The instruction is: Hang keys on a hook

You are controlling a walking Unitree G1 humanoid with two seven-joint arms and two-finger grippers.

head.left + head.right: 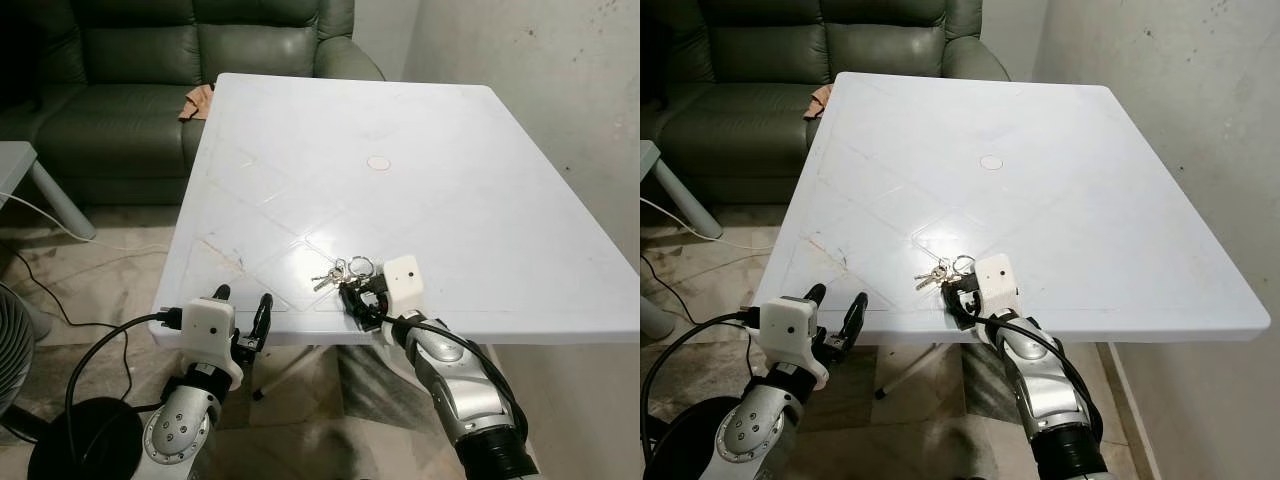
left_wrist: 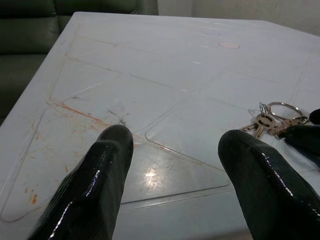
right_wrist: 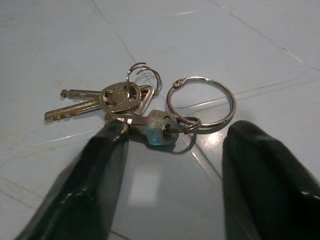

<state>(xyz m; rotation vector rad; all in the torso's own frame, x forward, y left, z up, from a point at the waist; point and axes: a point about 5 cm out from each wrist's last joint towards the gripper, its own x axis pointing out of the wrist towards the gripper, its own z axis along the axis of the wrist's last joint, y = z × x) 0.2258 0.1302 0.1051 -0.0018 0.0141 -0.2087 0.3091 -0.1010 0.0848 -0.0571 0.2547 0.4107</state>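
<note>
Near the table (image 1: 520, 220) edge, right end effector (image 1: 352, 300) straddles keys (image 3: 130, 102), seemingly touching.

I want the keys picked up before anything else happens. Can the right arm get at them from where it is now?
Probably yes. The right gripper sits low on the white table with its jaws open on either side of the keys; nothing else lies between them.

A pale blue-white plastic table (image 1: 450, 180) bears faint orange-brown scuff lines. Silver metal keys (image 3: 120, 102) on silver rings lie on it. At 11 o'clock, a dark green leather sofa (image 1: 120, 90).
</note>
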